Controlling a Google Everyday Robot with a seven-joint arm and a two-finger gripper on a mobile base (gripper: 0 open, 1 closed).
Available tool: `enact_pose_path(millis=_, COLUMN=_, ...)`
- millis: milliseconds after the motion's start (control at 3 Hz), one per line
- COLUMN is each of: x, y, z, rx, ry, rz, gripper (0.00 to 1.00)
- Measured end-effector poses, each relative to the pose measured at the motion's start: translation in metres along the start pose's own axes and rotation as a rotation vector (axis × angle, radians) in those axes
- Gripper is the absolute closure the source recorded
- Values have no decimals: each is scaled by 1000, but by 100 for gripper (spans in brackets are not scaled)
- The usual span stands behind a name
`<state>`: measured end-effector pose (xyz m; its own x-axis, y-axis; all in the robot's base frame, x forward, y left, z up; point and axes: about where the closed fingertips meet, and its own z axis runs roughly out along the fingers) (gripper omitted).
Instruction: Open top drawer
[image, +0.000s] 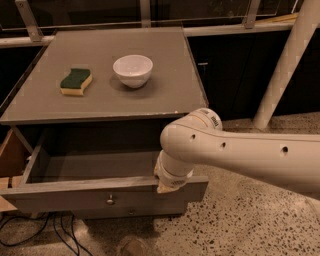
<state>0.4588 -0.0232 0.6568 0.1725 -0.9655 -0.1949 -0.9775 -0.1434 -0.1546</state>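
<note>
The top drawer (75, 197) is a grey wooden drawer with a small round metal knob (110, 201) at the centre of its front. It stands pulled out from under the grey tabletop (110, 75), and its inside shows empty. My white arm (235, 155) reaches in from the right. The gripper (167, 185) is at the right end of the drawer's front rim, mostly hidden behind the wrist.
A white bowl (132, 70) and a green-and-yellow sponge (76, 81) sit on the tabletop. A lower drawer front (130, 212) shows below. Cables (55, 232) lie on the speckled floor. A white post (287, 65) stands at the right. A wooden piece (10, 160) is at the left.
</note>
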Motion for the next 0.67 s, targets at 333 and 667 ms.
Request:
enact_pose_path(millis=333, x=0, y=0, z=0, rx=0, ry=0, rz=0, gripper=51)
enact_pose_path(millis=667, x=0, y=0, z=0, rx=0, ry=0, rz=0, gripper=28)
